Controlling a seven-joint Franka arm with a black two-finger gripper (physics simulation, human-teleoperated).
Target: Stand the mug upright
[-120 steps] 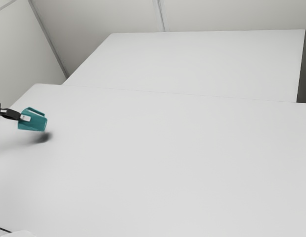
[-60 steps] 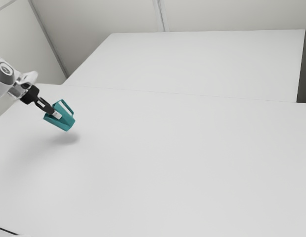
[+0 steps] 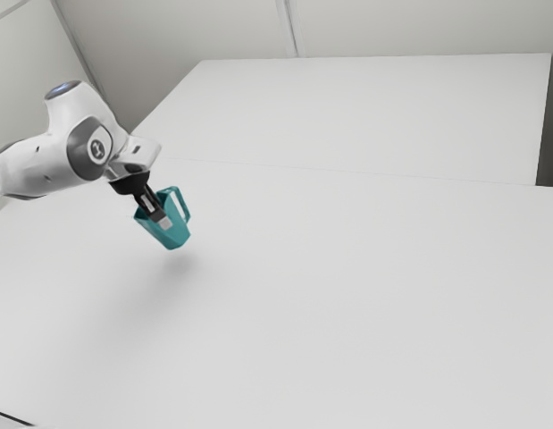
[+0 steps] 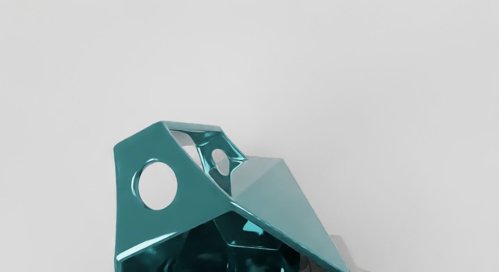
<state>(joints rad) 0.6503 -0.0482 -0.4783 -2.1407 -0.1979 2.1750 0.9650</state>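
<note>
Above the bench (image 3: 347,286), toward the exterior view's left and nearer its far edge than its near one, grasping the mug (image 3: 175,236) in the claw (image 3: 165,220). Closed on the faceted wall of the mug, with a pale fingertip against the outside. Leaning rather than upright, with mouth tipped up toward the exterior view's left and base slanted down toward its right. Raised clear of the bench, over a soft shadow (image 3: 173,270). Across from the claw, on the side facing the exterior view's right, sticking out with the handle (image 3: 185,206). In the wrist view, looking into the dark inside of the mug past its angular rim, and onto the handle with its round holes. From the exterior view's left, reaching in with the white arm (image 3: 88,116), bent down toward the bench. Beyond the far edge, spreading out in a pale slab (image 3: 374,116).
</note>
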